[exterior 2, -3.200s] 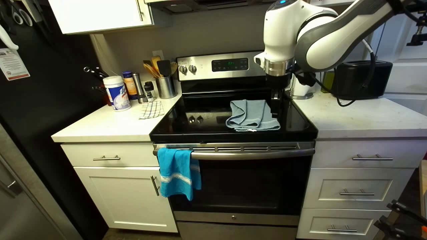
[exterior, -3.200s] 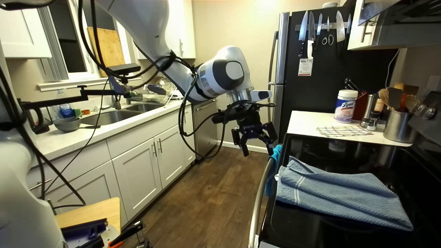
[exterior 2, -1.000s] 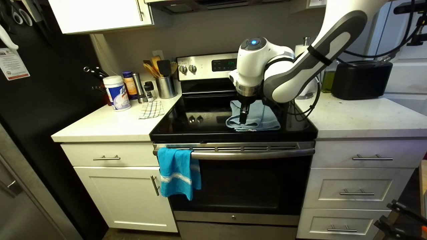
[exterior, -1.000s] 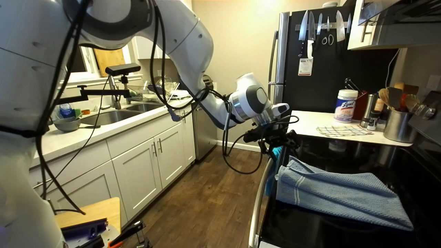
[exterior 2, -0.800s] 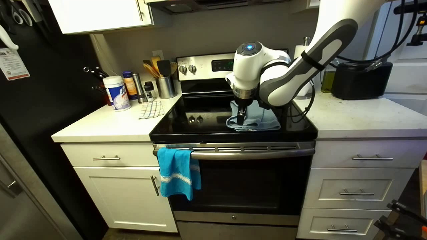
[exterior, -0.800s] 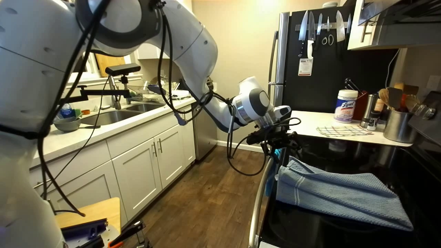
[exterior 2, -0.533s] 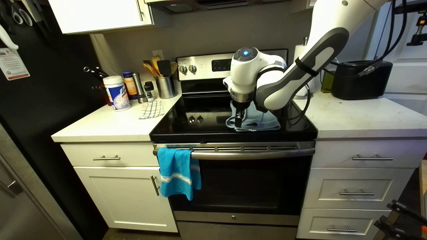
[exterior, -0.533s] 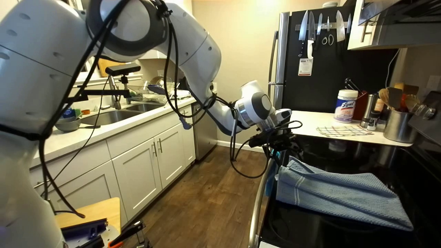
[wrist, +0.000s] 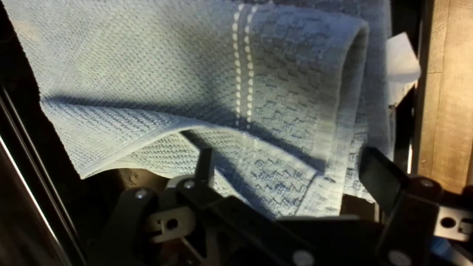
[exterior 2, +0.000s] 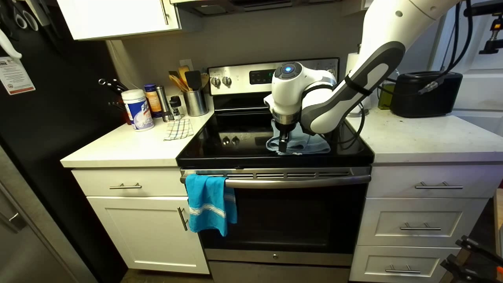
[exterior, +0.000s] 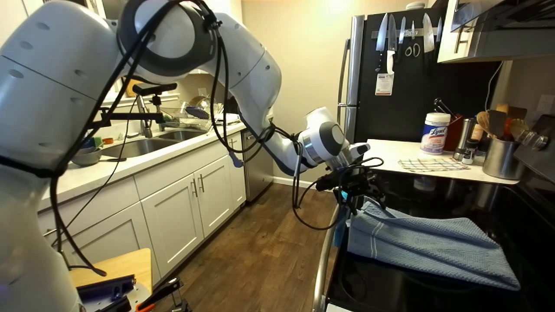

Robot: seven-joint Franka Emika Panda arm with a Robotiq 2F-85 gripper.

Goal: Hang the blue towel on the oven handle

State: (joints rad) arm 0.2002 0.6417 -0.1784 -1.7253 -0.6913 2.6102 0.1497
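Observation:
A folded grey-blue towel lies on the black stovetop in both exterior views (exterior: 429, 249) (exterior 2: 310, 144) and fills much of the wrist view (wrist: 159, 66). It has a double white stitched line and a raised fold. My gripper (exterior: 368, 208) is at the towel's end by the oven front; it also shows in an exterior view (exterior 2: 283, 148). In the wrist view the gripper (wrist: 288, 159) is open, its fingers wide apart over the towel's folded corner. I cannot tell if they touch it. The steel oven handle (exterior 2: 294, 183) runs along the oven front, also seen in an exterior view (exterior: 323, 266).
A bright blue towel (exterior 2: 208, 206) hangs on one end of the handle. A wipes tub (exterior 2: 137, 110), a utensil holder (exterior 2: 195, 103) and a checked cloth (exterior 2: 178, 129) are on the counter beside the stove. A black toaster (exterior 2: 426, 94) stands on the opposite counter.
The arm has come over the stove. The gripper has moved down to the grey-blue towel's near end, slowing over the last second. The towels have not visibly moved.

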